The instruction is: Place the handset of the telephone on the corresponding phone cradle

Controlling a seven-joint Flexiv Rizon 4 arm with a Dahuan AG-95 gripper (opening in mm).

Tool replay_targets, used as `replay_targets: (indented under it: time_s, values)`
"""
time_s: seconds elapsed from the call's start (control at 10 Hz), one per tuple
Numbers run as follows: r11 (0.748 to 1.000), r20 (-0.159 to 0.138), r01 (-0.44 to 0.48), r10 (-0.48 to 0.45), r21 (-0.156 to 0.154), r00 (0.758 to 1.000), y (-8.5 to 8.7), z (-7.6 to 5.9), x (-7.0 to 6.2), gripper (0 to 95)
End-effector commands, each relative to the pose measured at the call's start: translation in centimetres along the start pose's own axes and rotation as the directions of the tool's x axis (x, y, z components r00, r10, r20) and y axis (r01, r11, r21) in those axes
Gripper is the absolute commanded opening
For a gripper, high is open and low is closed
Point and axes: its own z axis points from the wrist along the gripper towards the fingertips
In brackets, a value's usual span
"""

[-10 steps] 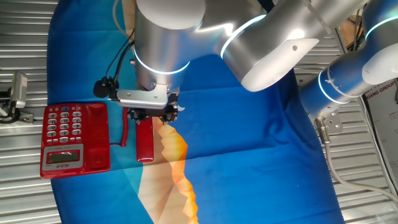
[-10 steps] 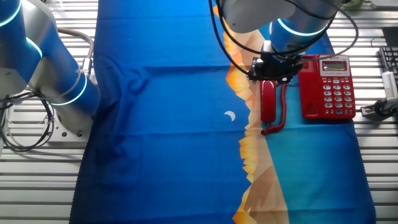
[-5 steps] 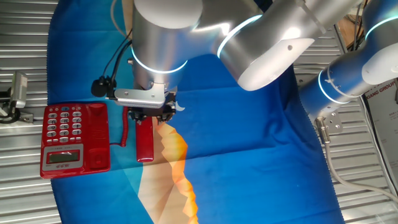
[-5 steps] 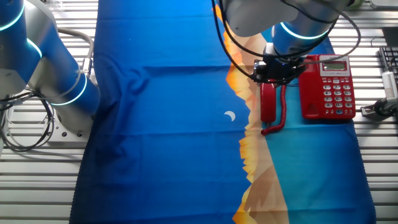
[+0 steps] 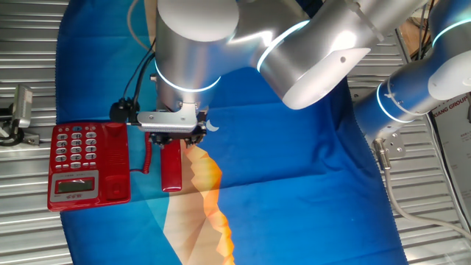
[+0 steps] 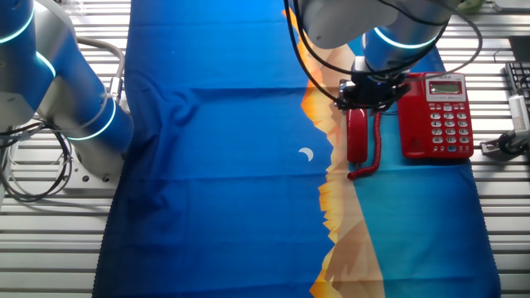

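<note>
The red telephone (image 5: pixel 74 163) lies on the blue cloth, keypad and LCD on its outer half. The phone cradle (image 5: pixel 115 162) is the plain red strip on the side facing the handset, and it holds nothing. The red handset (image 5: pixel 171 168) lies flat on the cloth beside the base, parallel to it, with its coiled cord (image 5: pixel 148 156) between them. My gripper (image 5: pixel 176 138) hangs over the handset's far end, black fingers straddling it, jaws apparently wider than the bar. In the other fixed view the gripper (image 6: pixel 362 101) covers the top of the handset (image 6: pixel 357 139) left of the telephone (image 6: pixel 436 116).
The cloth (image 5: pixel 294 184) has an orange-and-tan patch (image 5: pixel 206 206) just beside the handset. A second arm's base (image 5: pixel 401 99) stands at the cloth's edge, also in the other fixed view (image 6: pixel 79 103). A grey device (image 5: pixel 22 107) lies on the slatted metal table beyond the telephone.
My gripper has shifted slightly, lowering a little over the handset's far end. The handset and the telephone have not moved.
</note>
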Motion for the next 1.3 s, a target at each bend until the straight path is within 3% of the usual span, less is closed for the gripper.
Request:
replay_targets:
  time_s: [0.1,1.0,1.1,1.3]
  values:
    - [1.0,-0.002,0.018,-0.018,0.003,1.0,-0.2,-0.09,0.0,57.0]
    - [0.999,-0.01,0.038,-0.038,-0.005,0.999,-0.35,-0.16,0.29,57.0]
    - [1.0,-0.022,0.027,-0.027,-0.006,0.999,-0.36,-0.16,0.29,57.0]
    - [1.0,-0.014,0.014,-0.014,-0.006,1.0,-0.38,-0.18,0.31,57.0]
